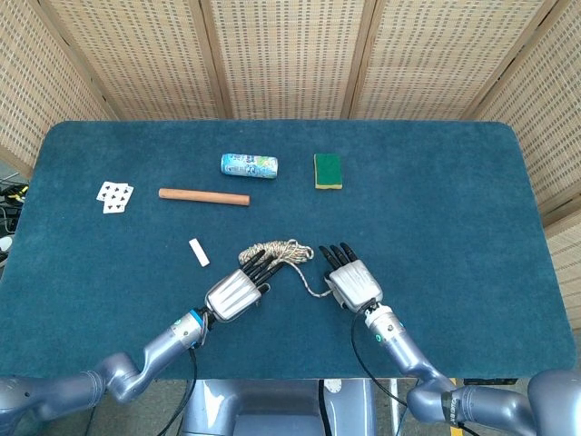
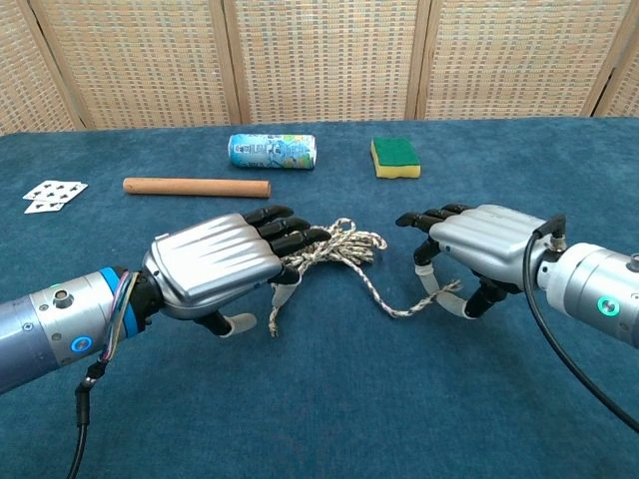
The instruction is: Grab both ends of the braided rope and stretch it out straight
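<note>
The chest view shows the right hand (image 2: 479, 247) pinching one rope (image 2: 344, 249) end between thumb and finger, hidden from the head view. The left hand (image 2: 225, 264) covers the coil; whether it grips rope, I cannot tell.

Open felt all around the rope coil (image 1: 277, 252); wooden dowel (image 1: 203, 196), can (image 1: 249, 164) and sponge (image 1: 328, 170) well behind.

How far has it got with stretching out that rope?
Early on. The right hand seems to pinch one rope end. The left hand has its fingers over the braided rope, which is still bunched in a coil; a grip there isn't clear. Left: secure the other end and pull apart.
</note>
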{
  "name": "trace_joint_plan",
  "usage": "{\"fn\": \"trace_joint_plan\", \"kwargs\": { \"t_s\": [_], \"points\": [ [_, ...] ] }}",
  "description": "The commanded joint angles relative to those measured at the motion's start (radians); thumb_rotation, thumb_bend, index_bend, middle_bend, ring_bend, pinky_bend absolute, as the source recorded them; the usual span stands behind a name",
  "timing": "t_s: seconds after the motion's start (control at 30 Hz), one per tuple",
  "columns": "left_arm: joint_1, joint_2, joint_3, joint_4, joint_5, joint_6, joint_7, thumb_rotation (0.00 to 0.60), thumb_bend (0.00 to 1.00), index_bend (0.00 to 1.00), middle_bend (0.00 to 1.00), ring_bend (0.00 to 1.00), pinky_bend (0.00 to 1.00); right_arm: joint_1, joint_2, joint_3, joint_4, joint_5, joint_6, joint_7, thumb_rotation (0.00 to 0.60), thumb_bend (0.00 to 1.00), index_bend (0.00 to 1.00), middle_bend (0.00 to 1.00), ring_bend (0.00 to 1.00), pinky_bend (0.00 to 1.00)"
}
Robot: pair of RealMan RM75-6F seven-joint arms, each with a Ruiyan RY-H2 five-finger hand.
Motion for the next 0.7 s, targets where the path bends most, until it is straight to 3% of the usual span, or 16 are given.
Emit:
{"fn": "trace_joint_plan", "kwargs": {
  "t_s": [0.03, 0.7],
  "points": [
    [-0.006, -0.016, 0.015, 0.017, -0.003, 0.004, 0.007, 0.6, 0.33, 0.49, 0.0, 0.0, 0.0, -0.002, -0.001, -0.001, 0.006, -0.004, 0.001, 0.006, 0.6, 0.5, 0.64, 0.0, 0.0, 0.0],
    [-0.035, -0.044, 0.033, 0.013, -0.069, -0.027, 0.097, 0.6, 0.35, 0.49, 0.0, 0.0, 0.0, -0.01, -0.01, -0.008, 0.04, -0.011, -0.01, 0.027, 0.6, 0.5, 0.64, 0.0, 0.0, 0.0]
  ]
}}
